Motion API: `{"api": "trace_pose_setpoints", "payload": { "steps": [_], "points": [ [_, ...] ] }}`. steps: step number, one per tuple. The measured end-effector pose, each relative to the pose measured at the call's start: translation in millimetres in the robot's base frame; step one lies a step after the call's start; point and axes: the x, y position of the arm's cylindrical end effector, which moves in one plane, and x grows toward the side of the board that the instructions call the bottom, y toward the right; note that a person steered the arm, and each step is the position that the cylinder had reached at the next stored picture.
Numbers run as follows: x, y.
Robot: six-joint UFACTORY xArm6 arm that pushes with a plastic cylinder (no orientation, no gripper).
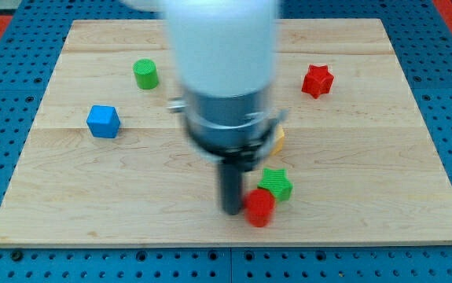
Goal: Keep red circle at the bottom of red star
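A blue pegboard is framing the wooden bench (351, 204). My gripper is showing; my tip (233, 211) is pressing the red circle (259, 207) at six o'clock, beside the green star (276, 183). Risk: dragging it toward the two-o'clock red star (317, 80).

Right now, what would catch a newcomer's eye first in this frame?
The big blurred arm fills the view's centre, my tip touching the left side of the red circle near the board's bottom edge. A green star crowds that circle from above-right, while the red star sits far off toward the top right.
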Motion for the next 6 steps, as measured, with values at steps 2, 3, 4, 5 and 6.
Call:
{"api": "trace_pose_setpoints", "payload": {
  "steps": [2,3,4,5,6],
  "points": [
    [-11.1,44.5],
    [14.8,0.3],
    [33.7,38.3],
    [33.7,88.1],
    [33.7,89.9]
  ]
}}
